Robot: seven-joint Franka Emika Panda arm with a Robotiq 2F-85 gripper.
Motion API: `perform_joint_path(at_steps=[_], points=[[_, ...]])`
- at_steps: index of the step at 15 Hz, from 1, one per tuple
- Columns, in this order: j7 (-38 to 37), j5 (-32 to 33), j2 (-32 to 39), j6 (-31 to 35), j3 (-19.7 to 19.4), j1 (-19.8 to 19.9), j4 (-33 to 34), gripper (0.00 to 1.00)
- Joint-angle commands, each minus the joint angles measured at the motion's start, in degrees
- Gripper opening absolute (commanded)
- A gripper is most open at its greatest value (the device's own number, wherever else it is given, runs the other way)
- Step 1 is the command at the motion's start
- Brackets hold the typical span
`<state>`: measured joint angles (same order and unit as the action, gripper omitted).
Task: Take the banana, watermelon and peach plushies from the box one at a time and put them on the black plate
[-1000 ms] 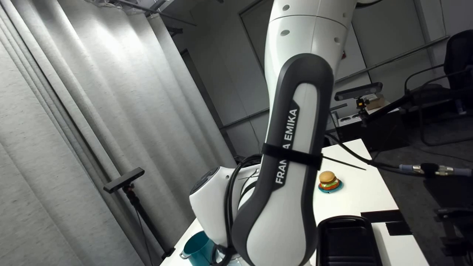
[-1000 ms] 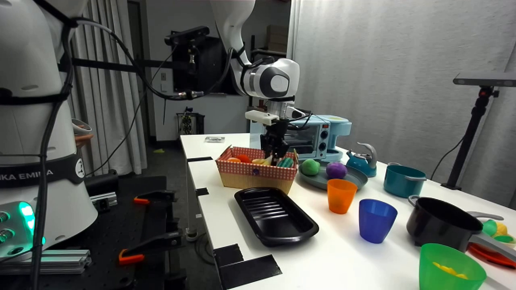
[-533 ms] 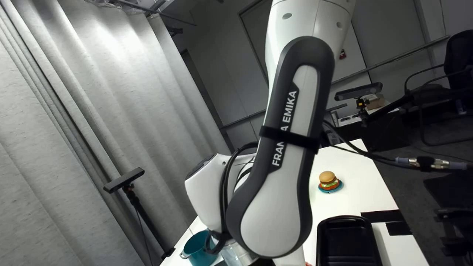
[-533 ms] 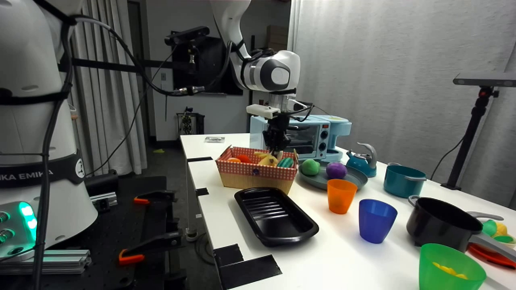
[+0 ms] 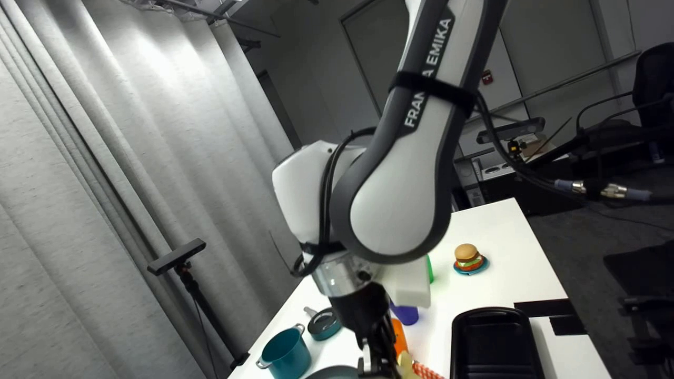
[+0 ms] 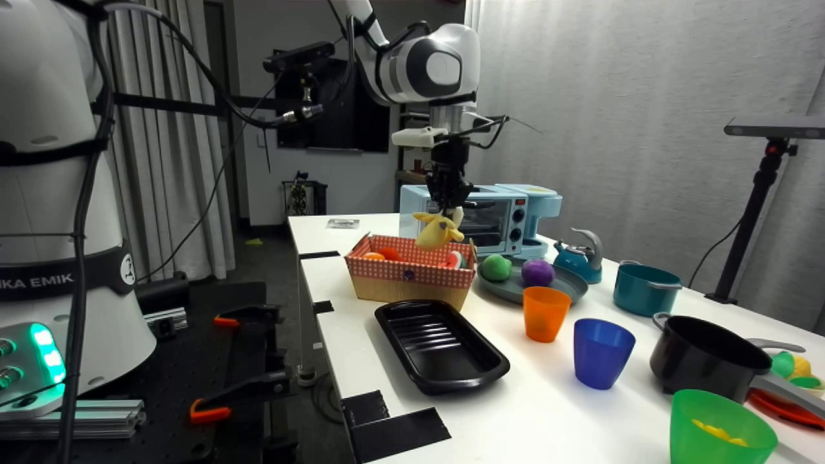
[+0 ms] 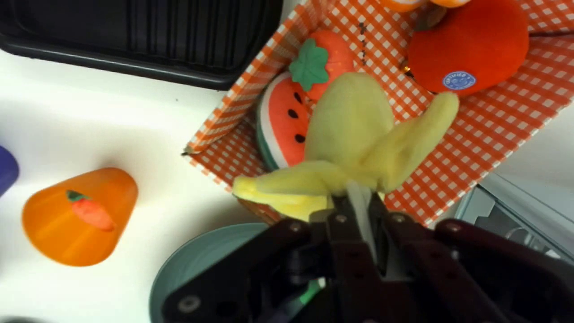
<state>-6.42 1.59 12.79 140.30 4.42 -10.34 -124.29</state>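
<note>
Raised since the frame half a second ago, the peeled banana plush (image 7: 350,121) now hangs over the red-checked box (image 6: 399,287), and the watermelon wedge (image 7: 284,123) below it shows more of its red. The gripper (image 7: 359,211) is clenched on the banana's pale, narrow end, which runs between the fingertips.

One fruit, then, is picked but not placed. The watermelon lies in the box, touching the strawberry plush (image 7: 334,51); the peach I cannot pick out with certainty. The dark round plate (image 6: 512,291) — probably the black one meant, though the ribbed tray (image 6: 445,345) is blacker — bears a green plush (image 6: 496,267) and a purple plush (image 6: 538,272), neither of them a named fruit. I judge the task to be early on.

The banana looks soft and plump, creamy yellow, tilted with its rounded end hanging down — peel flaps splayed out to the sides.
</note>
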Motion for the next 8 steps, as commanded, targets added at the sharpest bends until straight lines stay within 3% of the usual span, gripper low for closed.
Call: perform_joint_path(at_steps=[1,8], points=[[-1.7,-0.3,-9.1,-0.6,-0.8,2.4,-6.2,0.03],[-1.9,-0.2,-14.8,0.1,-2.3,6.2,-11.0,0.03]])
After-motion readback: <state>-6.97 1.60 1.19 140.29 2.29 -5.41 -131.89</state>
